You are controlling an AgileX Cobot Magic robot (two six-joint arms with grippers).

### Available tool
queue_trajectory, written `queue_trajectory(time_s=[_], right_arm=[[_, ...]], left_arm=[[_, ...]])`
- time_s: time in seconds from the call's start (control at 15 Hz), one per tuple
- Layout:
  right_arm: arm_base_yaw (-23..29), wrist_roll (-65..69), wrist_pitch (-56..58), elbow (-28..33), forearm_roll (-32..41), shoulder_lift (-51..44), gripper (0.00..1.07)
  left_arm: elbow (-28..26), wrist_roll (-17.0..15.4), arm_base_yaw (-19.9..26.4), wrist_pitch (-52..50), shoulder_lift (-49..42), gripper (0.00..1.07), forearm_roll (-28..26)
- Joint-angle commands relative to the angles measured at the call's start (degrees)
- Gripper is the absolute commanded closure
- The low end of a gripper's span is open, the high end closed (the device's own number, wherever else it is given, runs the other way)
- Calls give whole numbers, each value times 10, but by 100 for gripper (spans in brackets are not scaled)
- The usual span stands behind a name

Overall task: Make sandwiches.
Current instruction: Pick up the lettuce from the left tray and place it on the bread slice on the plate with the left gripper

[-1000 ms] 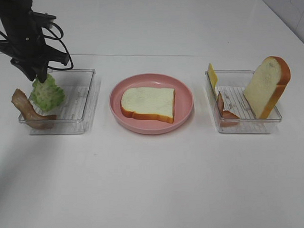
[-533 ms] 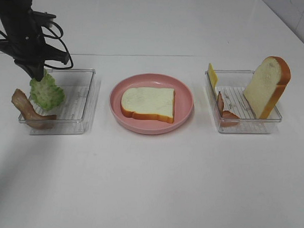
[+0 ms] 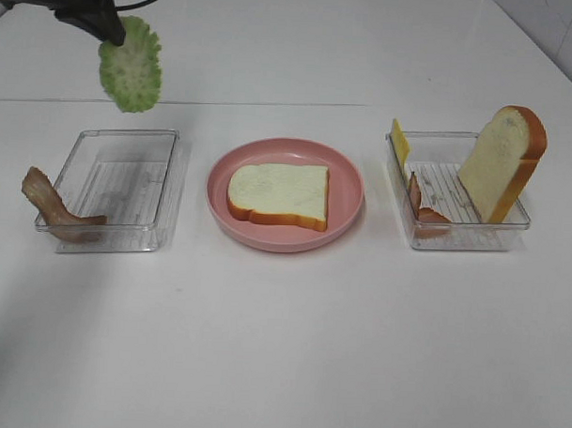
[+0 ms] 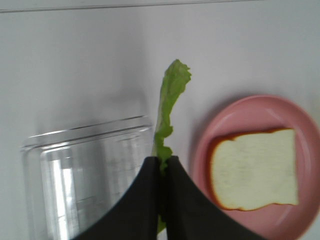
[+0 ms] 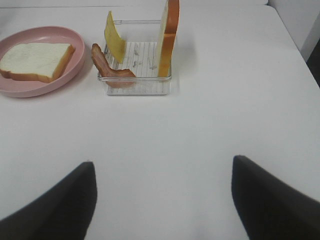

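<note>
A white table (image 3: 281, 345) fills the high view. At its middle sits a round pink plate (image 3: 348, 193), and a clear plastic tray stands well apart on either side: the left tray (image 3: 127, 185) and the right tray (image 3: 454, 234). One white bread slice (image 3: 279, 193) with an orange-brown crust lies flat on the plate. A second bread slice (image 3: 499, 160) stands nearly upright in the right tray, leaning against its far right corner and rising well above the rim. At the top left of the high view, the dark left gripper (image 3: 109, 34) has its fingers pressed together on the top edge of a ruffled green lettuce leaf (image 3: 131, 63), which hangs in the air, clear of the left tray. The left wrist view shows the leaf edge-on, pinched between the two black fingers (image 4: 145, 200), with the tray's corner on one side of it and the plate on the other. The right gripper (image 5: 162, 165) hovers over bare table on the near side of the right tray, its two dark fingers spread wide with nothing between them. A reddish-brown bacon strip (image 3: 53, 206) drapes over the left tray's left wall near its front corner. Another bacon piece (image 3: 420, 205) leans against the left wall inside the right tray. A yellow cheese slice (image 3: 399, 141) stands on edge at that tray's far left corner.
</note>
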Motion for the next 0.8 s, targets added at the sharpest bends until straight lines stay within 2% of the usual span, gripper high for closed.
queue_trajectory(time_s=[0.07,0.2,0.4,0.6,0.8], right_arm=[[-5,-4,-7,0,2,-7,36],[-5,-4,-7,0,2,-7,36],[-5,-4,-7,0,2,-7,36],[-5,-4,-7,0,2,-7,36],[-5,-4,-7,0,2,-7,36]], left_arm=[[-4,48,-3,-26,1,107,-153],[-4,105,-5,-32,14,107,-264],[-4,152,-23,-30,46,107,-358],[-4,191,-66,-35,95,107,-417],[-4,188,-96,-21,143,107,-420]])
